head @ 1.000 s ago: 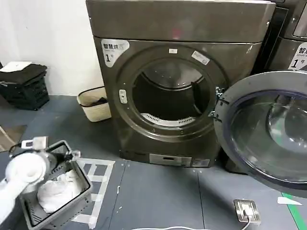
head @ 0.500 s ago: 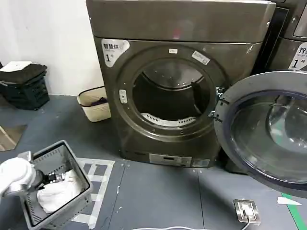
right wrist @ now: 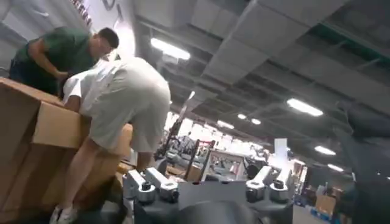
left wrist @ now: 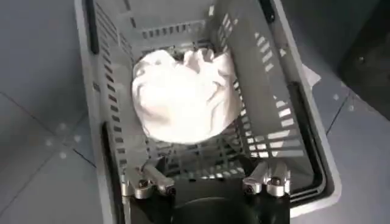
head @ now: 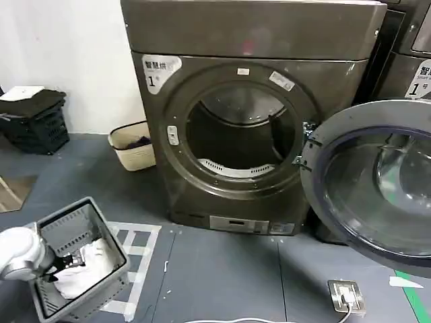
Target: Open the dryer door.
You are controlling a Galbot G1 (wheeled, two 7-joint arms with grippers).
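Already swung open, dryer door (head: 374,182) sits well right of left gripper (left wrist: 207,182)

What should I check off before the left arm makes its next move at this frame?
1. Dryer door swung fully open to the right of the machine: ok.
2. Drum opening unobstructed: ok.
3. Left gripper open, poised over the grey laundry basket: ok.
4. White cloth lying loose in the basket, not yet gripped: ok.
5. Right gripper open, pointed up toward the ceiling, holding nothing: ok.
6. Inside of the drum empty: cannot tell, its depth is dark.
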